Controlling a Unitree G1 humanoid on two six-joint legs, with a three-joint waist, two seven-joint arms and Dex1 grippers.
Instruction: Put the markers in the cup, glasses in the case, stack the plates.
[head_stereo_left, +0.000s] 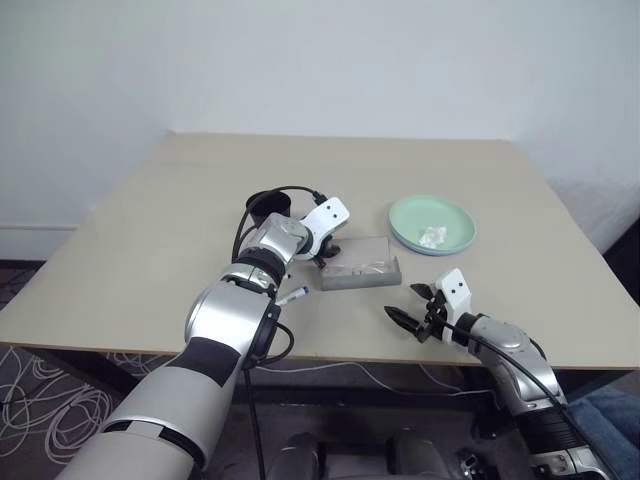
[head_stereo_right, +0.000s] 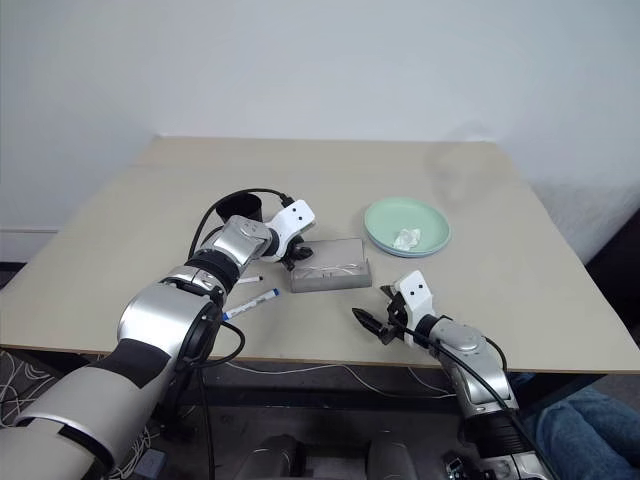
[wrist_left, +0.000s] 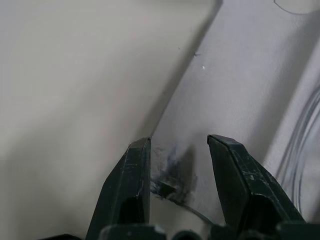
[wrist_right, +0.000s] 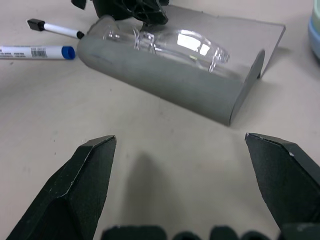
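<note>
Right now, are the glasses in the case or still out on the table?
In. The glasses lie in the open case, clear lenses showing above its grey wall; the lid is not shut.

No legible text anywhere. Blue-capped marker (wrist_right: 35, 51), lying on the table (wrist_right: 165, 165) beside the grey case (wrist_right: 165, 82), carries a barcode and a line of small print on its white barrel; the characters are too small to read. No brand or number made out elsewhere.
</note>
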